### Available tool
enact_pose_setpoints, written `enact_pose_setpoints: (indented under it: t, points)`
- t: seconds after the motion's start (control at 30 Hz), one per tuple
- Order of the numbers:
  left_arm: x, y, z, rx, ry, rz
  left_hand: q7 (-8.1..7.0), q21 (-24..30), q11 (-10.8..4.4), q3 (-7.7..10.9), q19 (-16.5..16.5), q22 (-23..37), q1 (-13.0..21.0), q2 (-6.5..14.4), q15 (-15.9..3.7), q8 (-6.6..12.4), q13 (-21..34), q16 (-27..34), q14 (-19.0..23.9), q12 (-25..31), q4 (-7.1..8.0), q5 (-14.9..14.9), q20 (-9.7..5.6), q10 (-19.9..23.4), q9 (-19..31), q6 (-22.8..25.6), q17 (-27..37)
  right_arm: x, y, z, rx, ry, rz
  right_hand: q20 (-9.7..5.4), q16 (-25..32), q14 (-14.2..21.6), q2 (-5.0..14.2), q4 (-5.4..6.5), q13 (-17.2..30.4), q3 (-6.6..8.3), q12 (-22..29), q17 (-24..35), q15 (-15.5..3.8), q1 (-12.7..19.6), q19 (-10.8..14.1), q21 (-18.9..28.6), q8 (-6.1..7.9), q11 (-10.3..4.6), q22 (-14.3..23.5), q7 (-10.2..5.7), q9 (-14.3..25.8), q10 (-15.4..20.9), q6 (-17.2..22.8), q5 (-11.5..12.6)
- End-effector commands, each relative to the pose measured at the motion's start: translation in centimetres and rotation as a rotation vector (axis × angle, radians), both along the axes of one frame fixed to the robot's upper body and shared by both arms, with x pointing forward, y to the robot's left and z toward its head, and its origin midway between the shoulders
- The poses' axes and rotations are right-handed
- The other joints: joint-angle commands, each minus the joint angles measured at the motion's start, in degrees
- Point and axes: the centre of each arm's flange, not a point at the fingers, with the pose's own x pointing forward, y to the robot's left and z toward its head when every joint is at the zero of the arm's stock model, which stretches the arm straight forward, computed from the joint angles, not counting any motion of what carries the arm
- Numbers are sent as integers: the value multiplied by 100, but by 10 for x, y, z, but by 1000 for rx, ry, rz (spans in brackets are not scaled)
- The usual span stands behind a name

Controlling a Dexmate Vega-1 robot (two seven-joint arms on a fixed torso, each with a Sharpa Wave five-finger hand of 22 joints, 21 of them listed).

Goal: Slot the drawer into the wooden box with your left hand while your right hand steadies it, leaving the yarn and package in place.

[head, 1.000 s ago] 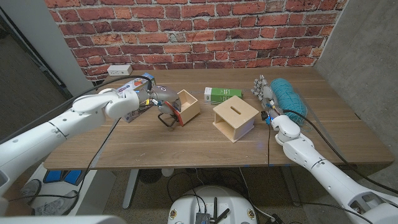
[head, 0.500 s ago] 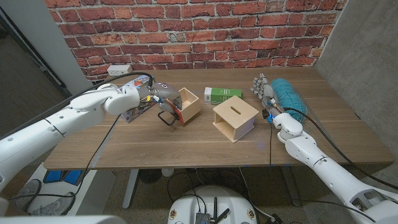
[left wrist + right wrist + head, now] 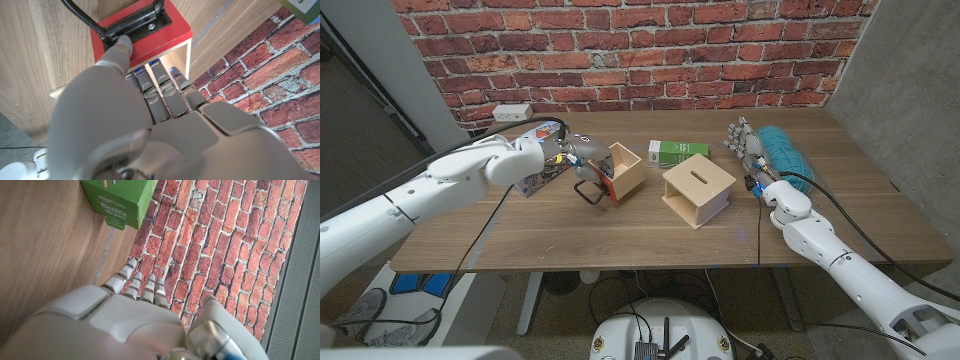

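Bright even indoor light, soft shadows, wrist views blurred up close

Brick wall bkgd; wood table; outlet.

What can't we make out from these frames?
- Head view: the left hand covers the near part of the drawer, so the grip stays unclear.
- Left wrist view: the hand's back hides most of the drawer's inside; its red front and black handle show.
- Head view: the wooden box's back faces away from the camera.
- Head view: the right hand partly hides the yarn.
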Motion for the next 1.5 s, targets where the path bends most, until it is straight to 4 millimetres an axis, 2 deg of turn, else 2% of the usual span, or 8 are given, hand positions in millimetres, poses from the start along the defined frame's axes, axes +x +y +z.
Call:
enact_pose_setpoints:
  t: [0.03,0.6,1.07,1.5]
  points:
    - [-16,-3,-5,-23,27,-10,-12,-27,-141,-11,5,11,164,209,-526,47,10,-24,73,4,6,26,-930,209,130,28,11,-6,-4,-2,-20,-5,-1,-2,44,3,161,-3,-7,51,52,7,-4,-57,30,17,24,10,32,-1,11,33,51,-19]
    - [-40,-15,-16,-34,103,-26,-3,-31,-140,-29,-4,11,165,217,-526,50,13,-38,68,-13,6,30,-932,206,143,22,11,-16,1,2,-114,-41,20,-14,48,12,160,-4,-7,63,62,-2,-22,-52,34,16,25,-7,31,-20,11,66,61,-20]
    - [-53,-23,-22,-6,126,-34,-16,-37,-141,-44,-22,10,166,229,-526,62,17,-42,73,-19,7,35,-934,218,154,35,14,-40,3,4,-256,-117,-21,-40,57,45,150,-16,-7,76,72,-15,-53,-40,55,21,36,-24,30,-19,11,106,102,-22]
    - [-61,-34,-23,11,133,-41,-35,-38,-142,-60,-33,10,165,239,-526,69,20,-39,89,-26,9,37,-932,220,162,36,19,-63,-2,-2,-352,-198,-96,-88,50,36,134,-31,-8,88,60,-29,-116,-28,25,6,34,-62,29,-56,9,98,120,-25]
